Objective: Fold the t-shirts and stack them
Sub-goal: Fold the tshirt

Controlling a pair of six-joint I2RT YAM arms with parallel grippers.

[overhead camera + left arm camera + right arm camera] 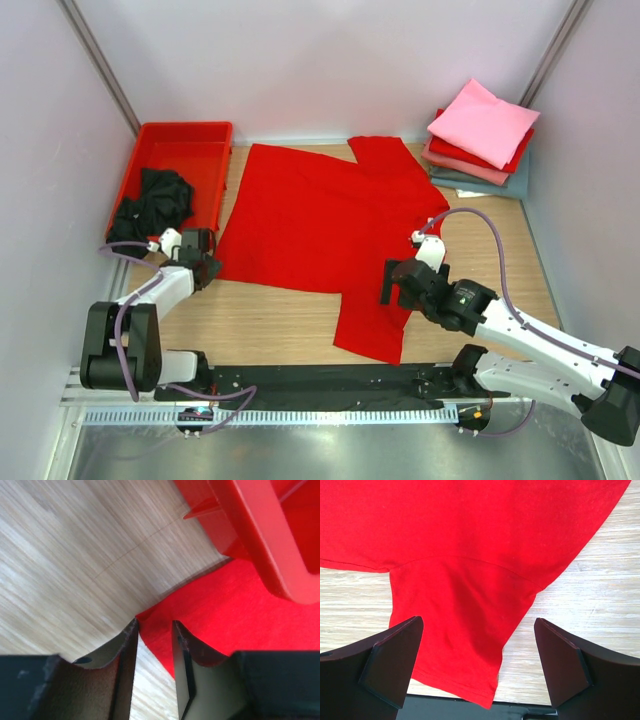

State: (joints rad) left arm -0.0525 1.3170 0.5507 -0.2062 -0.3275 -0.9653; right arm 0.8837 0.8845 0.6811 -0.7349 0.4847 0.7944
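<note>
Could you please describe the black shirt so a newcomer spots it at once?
On the table, far left, stands a red tray. The black shirt lies crumpled in its near end. It is the only dark garment; the spread shirt and folded pile are red, pink or grey-blue.

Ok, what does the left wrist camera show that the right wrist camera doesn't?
Only the left wrist: the rim of the red tray and the left gripper, fingers narrowly apart at a corner of the red t-shirt. Only the right wrist: the right gripper, wide open over the shirt's sleeve. Both: the red t-shirt lying on the wooden table.
</note>
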